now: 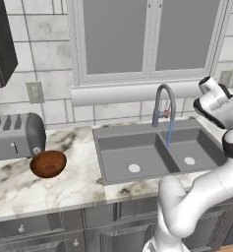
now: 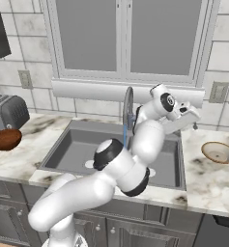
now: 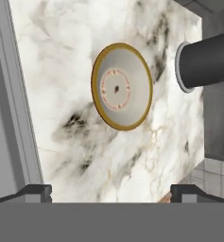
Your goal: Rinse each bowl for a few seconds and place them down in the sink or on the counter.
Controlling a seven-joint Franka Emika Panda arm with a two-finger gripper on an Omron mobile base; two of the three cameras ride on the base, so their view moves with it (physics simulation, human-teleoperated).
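**Reaching for the pale bowl on the right-hand counter**

Nearest in the hand view, the gripper (image 3: 111,191) shows its two dark tips set far apart at the lower corners, jaws released and holding nothing. Straight ahead between them lies the pale beige bowl (image 3: 121,87), upright on the counter (image 3: 75,142), its gold-brown rim fully in sight and clear of the sink edge running along the left of that view. A dark cylinder (image 3: 205,59) sits just beyond the bowl; what it is I cannot say from this angle.

From the right base view, the hand hangs above the counter's strip between the sink (image 2: 77,140) and that bowl (image 2: 218,152), some way above it. Water runs in a thin blue stream from the faucet (image 2: 128,108) into the basin.

Farther off, on the left counter, the reddish-brown bowl (image 1: 48,163) rests beside a toaster (image 1: 15,135), untouched.

The step in hand looks like the approach to the first bowl. The next move calls for lowering until one finger passes inside the rim and one outside, then closing, and carrying the bowl under the stream.
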